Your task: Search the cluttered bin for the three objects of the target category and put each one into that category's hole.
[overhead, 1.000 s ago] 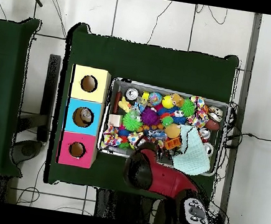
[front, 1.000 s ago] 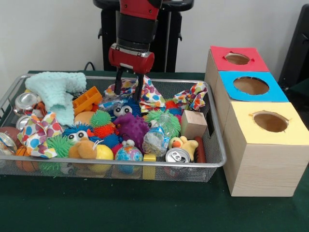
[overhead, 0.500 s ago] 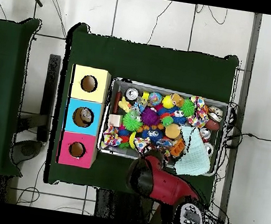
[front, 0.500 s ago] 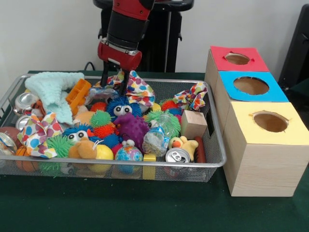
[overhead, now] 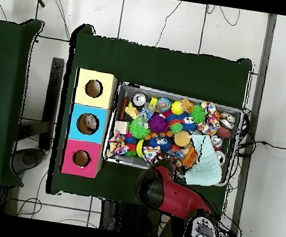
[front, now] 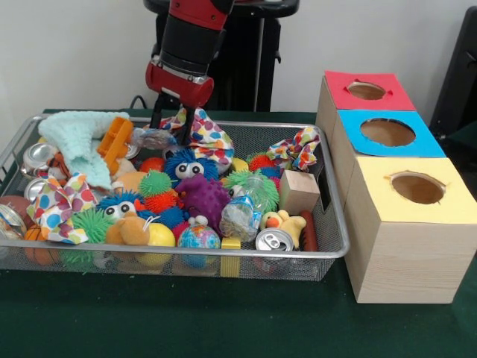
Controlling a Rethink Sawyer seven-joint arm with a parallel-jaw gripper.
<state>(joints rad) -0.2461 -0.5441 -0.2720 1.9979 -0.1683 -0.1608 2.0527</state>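
Note:
The wire mesh bin [front: 337, 224] is full of toys; it also shows in the overhead view [overhead: 176, 93]. My gripper [front: 171, 125] hangs at the bin's far edge, left of middle. It is open, with a clear plastic film bundle [front: 153, 138] just below its tips. A polka-dot cloth [front: 205, 134] bunches against its right finger. In the overhead view the arm [overhead: 161, 190] hides the gripper. A second film bundle [front: 240, 216] lies near the front rim. A third bundle is hidden. The red-topped box's hole [front: 366, 90] stands at the far right and shows in the overhead view [overhead: 81, 158].
The blue-topped box [front: 387, 132] and yellow-topped box [front: 417, 187] stand in front of the red one. A mint knitted cloth [front: 82, 138], an orange toy [front: 115, 142], silver cans [front: 273, 240] and a wooden block [front: 299, 190] lie in the bin.
My gripper has moved left along the bin's far side. The film bundle, the polka-dot cloth and the orange toy shifted left with it.

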